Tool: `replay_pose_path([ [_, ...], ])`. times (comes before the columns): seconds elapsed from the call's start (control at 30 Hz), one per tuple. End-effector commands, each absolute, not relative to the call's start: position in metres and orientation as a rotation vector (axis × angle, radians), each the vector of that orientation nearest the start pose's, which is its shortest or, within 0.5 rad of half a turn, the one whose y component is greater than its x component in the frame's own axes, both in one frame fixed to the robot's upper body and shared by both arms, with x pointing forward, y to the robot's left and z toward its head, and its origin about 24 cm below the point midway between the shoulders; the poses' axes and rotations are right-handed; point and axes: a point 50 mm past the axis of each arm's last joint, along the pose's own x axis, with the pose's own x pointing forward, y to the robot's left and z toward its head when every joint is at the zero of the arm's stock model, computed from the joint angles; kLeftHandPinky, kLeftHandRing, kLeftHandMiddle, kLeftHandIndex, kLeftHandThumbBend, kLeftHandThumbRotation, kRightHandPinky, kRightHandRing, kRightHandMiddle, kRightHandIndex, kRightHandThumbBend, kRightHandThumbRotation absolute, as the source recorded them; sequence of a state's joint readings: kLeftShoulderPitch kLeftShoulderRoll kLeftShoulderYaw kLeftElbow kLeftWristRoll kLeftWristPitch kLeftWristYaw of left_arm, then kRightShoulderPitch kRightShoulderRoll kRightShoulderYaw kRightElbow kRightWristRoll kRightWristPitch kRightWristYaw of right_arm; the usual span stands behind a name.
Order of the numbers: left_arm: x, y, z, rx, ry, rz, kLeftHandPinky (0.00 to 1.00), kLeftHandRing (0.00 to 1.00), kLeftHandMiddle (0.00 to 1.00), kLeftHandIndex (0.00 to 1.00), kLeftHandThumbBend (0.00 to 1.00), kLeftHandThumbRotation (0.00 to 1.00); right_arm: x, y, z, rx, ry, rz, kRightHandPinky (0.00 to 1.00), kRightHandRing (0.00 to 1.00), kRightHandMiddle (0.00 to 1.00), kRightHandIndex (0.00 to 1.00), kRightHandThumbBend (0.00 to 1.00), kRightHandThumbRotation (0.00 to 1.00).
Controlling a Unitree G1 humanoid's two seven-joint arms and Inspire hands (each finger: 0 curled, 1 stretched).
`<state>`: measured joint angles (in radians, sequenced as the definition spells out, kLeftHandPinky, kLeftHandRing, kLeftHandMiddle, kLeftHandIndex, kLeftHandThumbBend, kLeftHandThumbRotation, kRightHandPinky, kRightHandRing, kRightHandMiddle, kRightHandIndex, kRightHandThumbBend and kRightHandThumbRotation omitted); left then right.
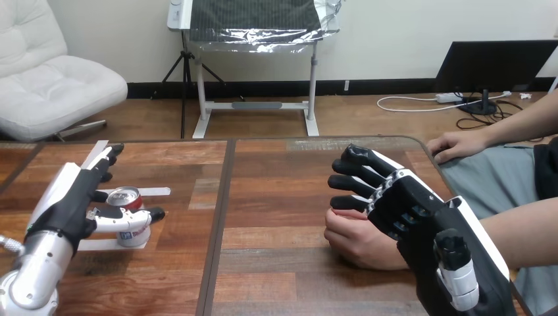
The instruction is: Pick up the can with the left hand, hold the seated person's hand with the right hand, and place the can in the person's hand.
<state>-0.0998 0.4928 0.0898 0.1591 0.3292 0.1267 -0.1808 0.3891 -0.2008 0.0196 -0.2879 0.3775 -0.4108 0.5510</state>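
Wooden table (276, 197) bore the can (125, 197) near left, our left hand (66, 204) bracketing it, thumb across its front, fingers straight; we judged an even close necessary before lifting. Our right hand (408, 204) lay open over the person's hand (355, 240)

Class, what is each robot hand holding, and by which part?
Nothing yet. The left hand, open, brackets the can; the right hand lies open over the person's nearer hand.

A can (129, 222) is stood beside white tape strips (149, 191) at the left of the wooden table (276, 197), and the person's hand (355, 242) is rested at its right.
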Motion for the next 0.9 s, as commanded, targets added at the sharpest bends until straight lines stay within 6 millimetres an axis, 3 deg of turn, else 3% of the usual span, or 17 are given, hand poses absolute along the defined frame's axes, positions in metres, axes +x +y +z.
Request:
replay_pose_path([
  [0.0, 0.2810, 0.2686, 0.0666, 0.814, 0.222, -0.011, 0.82, 0.92, 0.96, 0.96, 0.76, 0.16, 0.1729, -0.1726, 0.0887, 0.061, -0.440, 0.477, 0.77, 0.83, 0.86, 0.86, 0.95, 0.88],
  [0.87, 0.2826, 0.2678, 0.0644, 0.815, 0.258, -0.006, 0.80, 0.89, 0.93, 0.93, 0.76, 0.13, 0.1728, -0.1721, 0.0898, 0.060, -0.440, 0.479, 0.77, 0.83, 0.86, 0.86, 0.94, 0.88],
])
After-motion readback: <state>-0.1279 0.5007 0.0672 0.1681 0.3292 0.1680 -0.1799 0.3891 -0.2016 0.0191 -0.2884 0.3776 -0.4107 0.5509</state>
